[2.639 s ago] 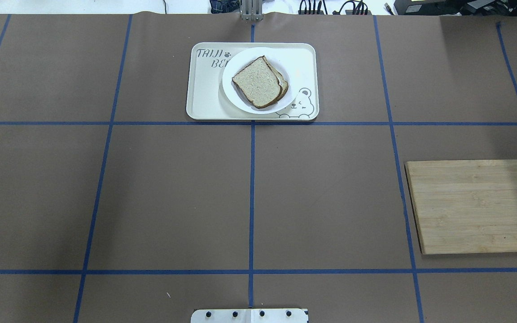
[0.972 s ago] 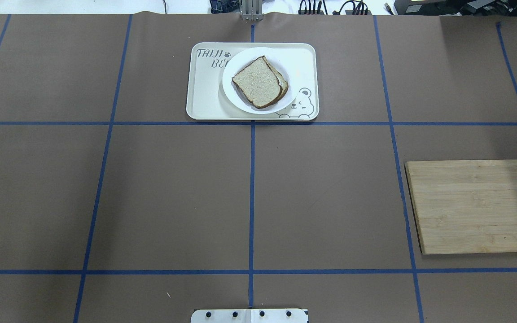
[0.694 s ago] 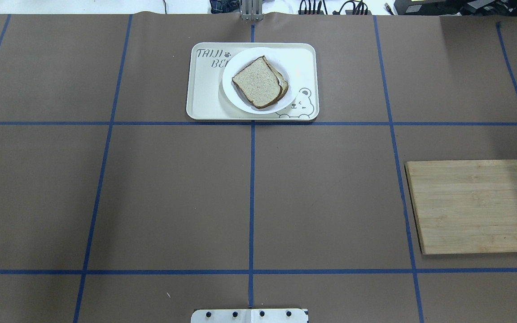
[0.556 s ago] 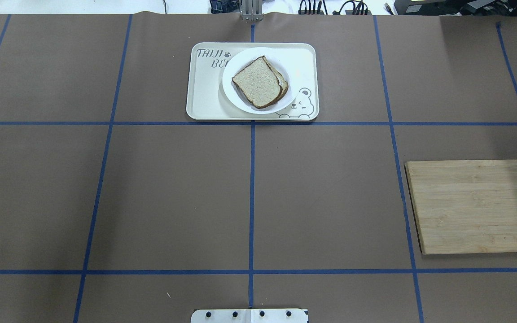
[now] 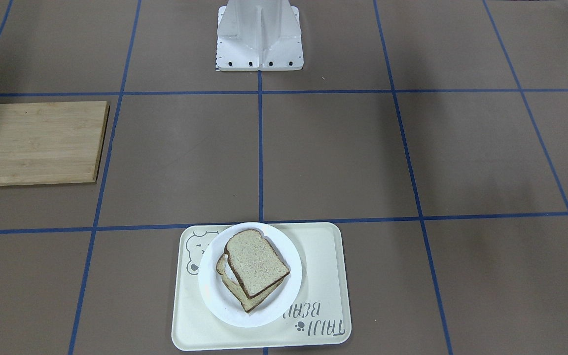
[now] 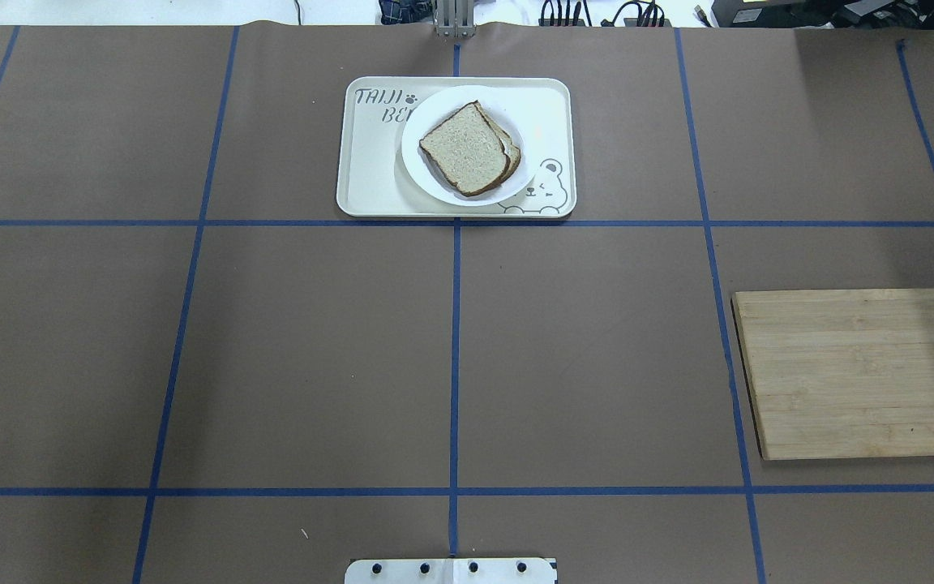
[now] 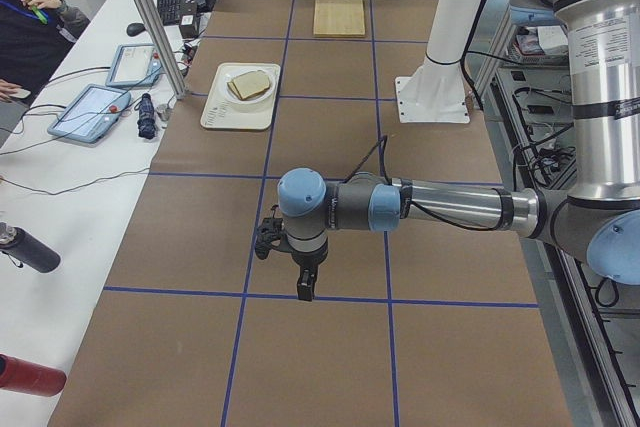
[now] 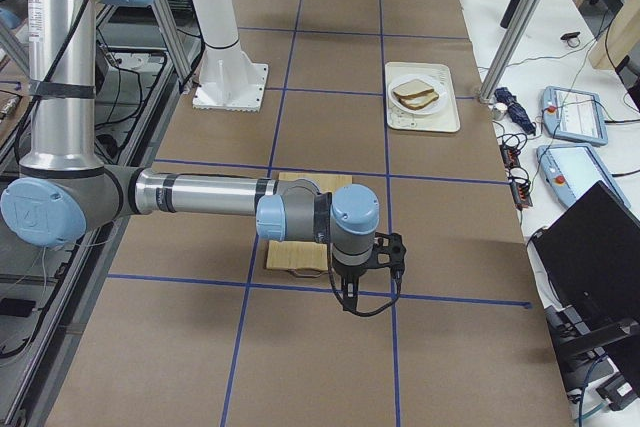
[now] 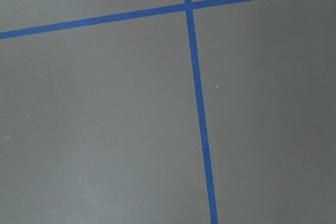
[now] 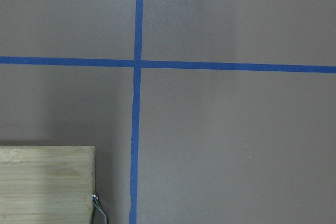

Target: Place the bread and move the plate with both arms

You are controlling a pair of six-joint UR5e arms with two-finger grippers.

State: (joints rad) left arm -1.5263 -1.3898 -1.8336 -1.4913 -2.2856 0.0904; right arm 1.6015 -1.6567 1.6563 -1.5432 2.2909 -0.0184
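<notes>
Pale bread sat askew on the far-edge plate; jolting could slide it. Whether left gripper or right gripper gaped was unclear.

Wooden board, cream bear tray

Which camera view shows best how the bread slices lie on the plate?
Exterior front-facing: the bread is nearest there, with the lower slice peeking out on the plate. Overhead exterior shows it smaller, both side views tiny and far; the wrist views miss it.
</notes>
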